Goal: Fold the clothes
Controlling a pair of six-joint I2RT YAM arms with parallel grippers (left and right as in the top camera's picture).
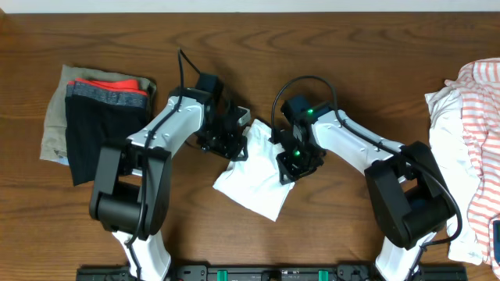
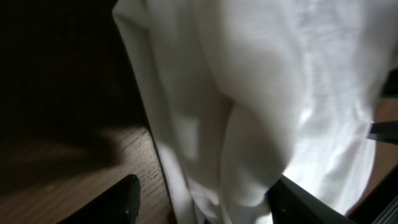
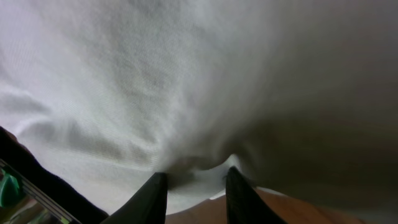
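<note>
At the middle of the table (image 1: 351, 47), your white shirt (image 1: 254, 187) lay bunched up between both arms. Your right gripper (image 3: 196, 174) held a fold of it, fingers nearly together. Your left gripper (image 2: 206, 186) stood wide apart with the cloth's edge between its fingers, gripping nothing. Your striped shirt (image 1: 480, 117) lay well apart, at the right edge.
</note>
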